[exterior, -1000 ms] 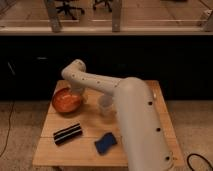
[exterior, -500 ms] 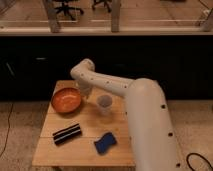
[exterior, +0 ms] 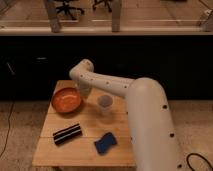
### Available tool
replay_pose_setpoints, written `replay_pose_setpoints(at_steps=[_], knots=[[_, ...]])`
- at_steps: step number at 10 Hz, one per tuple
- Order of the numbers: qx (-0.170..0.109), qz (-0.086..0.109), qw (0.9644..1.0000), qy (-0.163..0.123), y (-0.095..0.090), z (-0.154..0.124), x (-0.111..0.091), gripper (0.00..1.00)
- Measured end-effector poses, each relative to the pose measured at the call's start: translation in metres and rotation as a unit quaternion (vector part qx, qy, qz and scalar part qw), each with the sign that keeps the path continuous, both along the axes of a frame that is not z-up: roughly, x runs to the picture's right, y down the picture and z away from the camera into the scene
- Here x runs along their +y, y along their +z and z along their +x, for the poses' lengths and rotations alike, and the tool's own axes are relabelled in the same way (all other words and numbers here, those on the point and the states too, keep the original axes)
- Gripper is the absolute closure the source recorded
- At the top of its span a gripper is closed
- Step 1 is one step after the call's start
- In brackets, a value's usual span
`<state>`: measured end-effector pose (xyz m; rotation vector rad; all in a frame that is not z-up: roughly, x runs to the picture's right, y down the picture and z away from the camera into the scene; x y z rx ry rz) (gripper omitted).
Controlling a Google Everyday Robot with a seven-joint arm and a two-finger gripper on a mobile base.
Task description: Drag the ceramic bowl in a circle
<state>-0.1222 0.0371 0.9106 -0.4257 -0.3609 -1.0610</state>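
From my seat I saw the claw [exterior: 84,93] hanging low over the back part of the wooden surface [exterior: 85,150], at the end of the white arm [exterior: 135,105] that bent down from its elbow near the far edge. Whether the claw stood wide or narrow, I could not tell.

The ceramic bowl [exterior: 66,100] sat just to the left of the claw, orange-brown and glossy, resting on the surface with its near rim close beside the claw; I could not tell if the two touched. A small translucent cup [exterior: 104,102] stood upright just to the right of the claw. Nearer to me than the claw, a dark striped bar [exterior: 67,133] lay to its left, and a blue sponge [exterior: 105,143] lay to its right, well apart from the bowl.
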Motion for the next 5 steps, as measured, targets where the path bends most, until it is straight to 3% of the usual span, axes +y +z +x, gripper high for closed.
replay_pose_setpoints(at_steps=[2,4,5], knots=[[0.001,0.002,1.0,0.002,-0.0019,0.0005,0.0007,0.76],[0.004,0.003,1.0,0.005,-0.0033,-0.0004,0.0002,0.85],[0.004,0.004,1.0,0.005,-0.004,-0.0014,0.0005,0.83]])
